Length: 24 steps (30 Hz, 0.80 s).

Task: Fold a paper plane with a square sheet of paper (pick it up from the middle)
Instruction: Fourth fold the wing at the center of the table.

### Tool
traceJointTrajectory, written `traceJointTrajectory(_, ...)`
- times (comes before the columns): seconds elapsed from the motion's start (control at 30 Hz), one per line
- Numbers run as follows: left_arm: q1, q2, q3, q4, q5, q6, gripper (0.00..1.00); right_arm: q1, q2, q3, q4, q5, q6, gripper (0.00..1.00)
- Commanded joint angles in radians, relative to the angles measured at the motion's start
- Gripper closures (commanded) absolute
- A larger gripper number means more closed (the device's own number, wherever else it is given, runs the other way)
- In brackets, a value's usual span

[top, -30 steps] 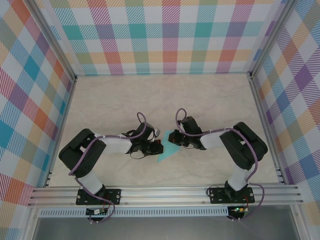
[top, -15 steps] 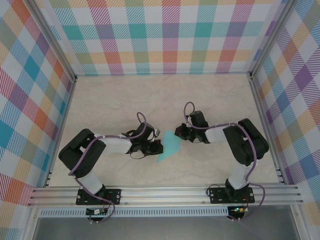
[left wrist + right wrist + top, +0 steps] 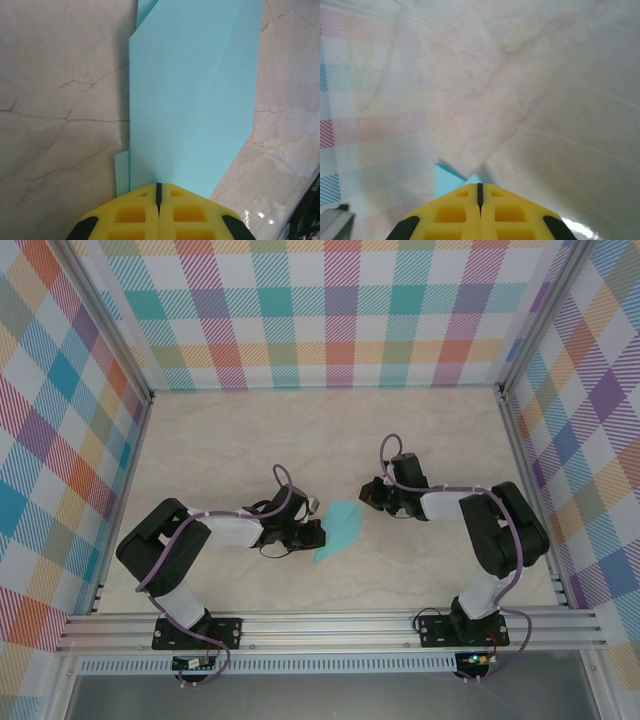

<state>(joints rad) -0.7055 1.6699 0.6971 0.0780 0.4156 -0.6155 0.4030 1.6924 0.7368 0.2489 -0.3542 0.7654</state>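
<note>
Two grippers, one sheet. The left gripper [image 3: 159, 192] has its yellow fingers pressed together, tips at the near edge of the folded turquoise sheet of paper [image 3: 192, 100]; whether a layer is pinched between them cannot be told. The right gripper [image 3: 480, 190] is likewise closed and empty, with a small cyan corner peeking past its tips. The sheet lies on the marble table [image 3: 250, 440] between the arms, its far end cut off in the left wrist view. Since a second ago the right gripper has drawn back rightward and farther away, uncovering the sheet; the left has stayed.
</note>
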Motion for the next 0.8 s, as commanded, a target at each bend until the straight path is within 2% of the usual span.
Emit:
traceJointTrajectory(0.0, 0.002, 0.031, -0.059, -0.217, -0.121, 0.019, 1.0, 0.033, -0.069, 0.013, -0.021, -0.042, -0.028, 1.0)
traceJointTrajectory(0.07, 0.002, 0.031, -0.057, -0.217, -0.123, 0.02, 1.0, 0.074, -0.059, 0.036, -0.035, -0.068, -0.04, 1.0)
traceJointTrajectory(0.2, 0.002, 0.031, -0.053, -0.216, -0.121, 0.018, 1.0, 0.141, 0.0, 0.056, -0.053, -0.035, -0.031, 1.0)
traceJointTrajectory(0.53, 0.002, 0.007, -0.039, -0.234, -0.117, 0.019, 1.0, 0.145, 0.112, -0.02, 0.021, 0.003, 0.024, 1.0)
traceJointTrajectory(0.77, 0.003, -0.032, 0.024, -0.263, -0.074, 0.013, 0.99, 0.146, 0.148, -0.049, 0.03, 0.018, 0.028, 1.0)
